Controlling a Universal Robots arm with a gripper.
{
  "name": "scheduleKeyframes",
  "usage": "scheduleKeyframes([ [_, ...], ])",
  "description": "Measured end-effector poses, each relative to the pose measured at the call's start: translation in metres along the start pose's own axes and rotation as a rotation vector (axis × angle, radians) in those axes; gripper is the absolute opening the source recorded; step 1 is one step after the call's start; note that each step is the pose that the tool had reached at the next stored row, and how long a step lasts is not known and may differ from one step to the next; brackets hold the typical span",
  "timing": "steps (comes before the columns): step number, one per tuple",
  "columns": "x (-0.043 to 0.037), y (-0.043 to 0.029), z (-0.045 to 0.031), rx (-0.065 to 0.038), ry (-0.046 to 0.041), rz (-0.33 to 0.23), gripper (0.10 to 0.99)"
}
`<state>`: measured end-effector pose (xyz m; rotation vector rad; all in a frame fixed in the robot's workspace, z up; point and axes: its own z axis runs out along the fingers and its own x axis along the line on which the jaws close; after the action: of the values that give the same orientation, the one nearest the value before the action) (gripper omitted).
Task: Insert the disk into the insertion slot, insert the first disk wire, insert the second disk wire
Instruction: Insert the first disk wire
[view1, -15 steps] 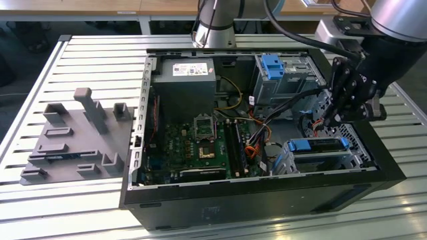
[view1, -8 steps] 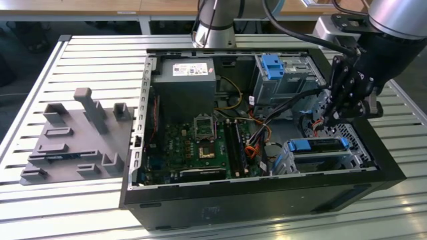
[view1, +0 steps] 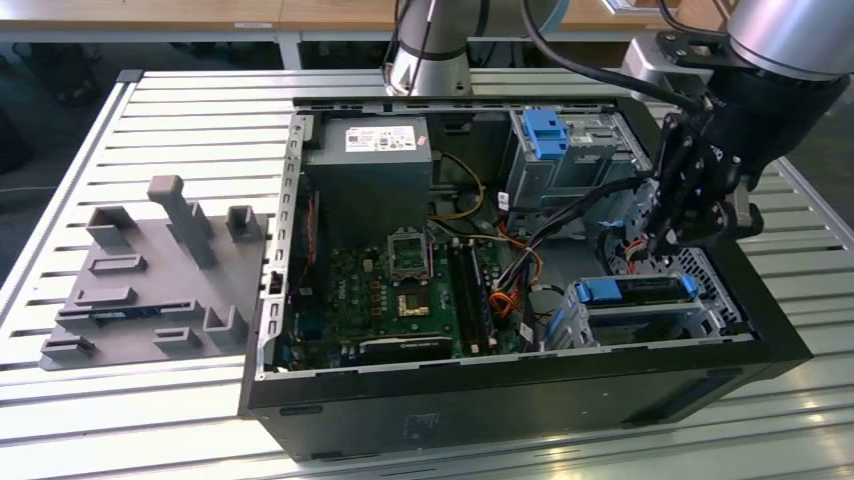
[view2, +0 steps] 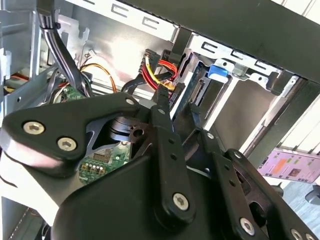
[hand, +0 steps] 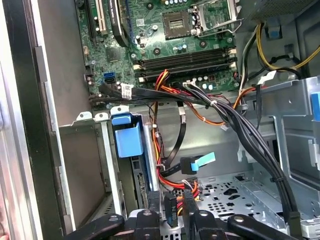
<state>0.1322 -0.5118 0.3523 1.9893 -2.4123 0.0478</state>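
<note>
Robot lab: slatted bench (view1: 187, 110), opened computer case (view1: 534, 400)

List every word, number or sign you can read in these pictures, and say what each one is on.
Nothing can be read as text.
White label on the power supply: print too small.
White tag on the black cable: blurred.
Pink sheet in the second wrist view: blurred.
Motherboard markings: too small.

Slatted metal table (view1: 174, 110), wooden desks (view1: 160, 10) behind — daylit
</note>
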Motion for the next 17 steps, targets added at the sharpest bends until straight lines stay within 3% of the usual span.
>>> scheduleKeyframes([
  [6, -0.0030, -0.0004, 0.0025, 0.004, 0.0241, 0.012, 0.306],
  [7, -0.0035, -0.0004, 0.0027, 0.005, 0.0254, 0.012, 0.243],
  [10, -0.0038, -0.0005, 0.0029, 0.005, 0.0260, 0.008, 0.165],
  [17, -0.0037, -0.0006, 0.0041, 0.013, 0.0233, -0.125, 0.165],
])
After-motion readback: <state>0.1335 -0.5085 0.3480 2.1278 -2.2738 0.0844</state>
